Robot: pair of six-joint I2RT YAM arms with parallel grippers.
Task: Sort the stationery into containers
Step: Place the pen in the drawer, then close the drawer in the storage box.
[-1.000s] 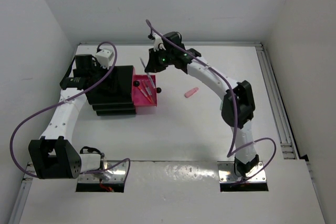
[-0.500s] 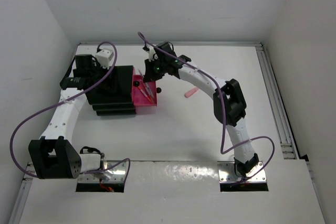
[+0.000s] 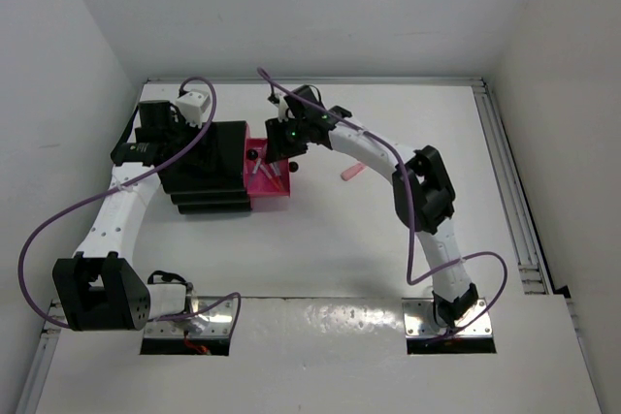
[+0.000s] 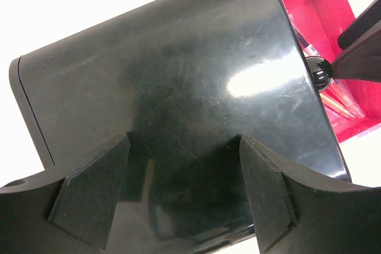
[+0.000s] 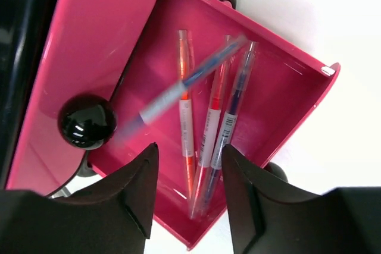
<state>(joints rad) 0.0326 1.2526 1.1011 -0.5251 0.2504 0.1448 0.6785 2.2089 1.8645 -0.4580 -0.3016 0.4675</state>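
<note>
The right gripper (image 5: 190, 150) hangs over the open pink drawer (image 5: 280, 99), its fingers (image 5: 128, 197) apart and nothing between them. The drawer is pulled out to the right of the black unit (image 3: 209, 167), near the left middle of the table (image 3: 330, 239). Three pens (image 5: 209, 132) lie side by side on the drawer floor: one orange-red, one red, one dark blue. A fourth, pale pen (image 5: 181, 84) shows only as a blur, slanted across the other three; whether it rests on them cannot be told. Just left of the drawer in the wrist view is another pink drawer front with a round black knob (image 5: 87, 121).

A short pink stub (image 3: 351, 173) lies on the table right of the drawer, apart from it, under the right arm.

The left gripper (image 4: 184, 141) is over the middle of the unit, its fingers spread wide over the glossy black top. Whether they touch the top cannot be told. Beyond the unit's right edge its camera sees a knob, part of the open drawer and the dark tip of the right gripper.
</note>
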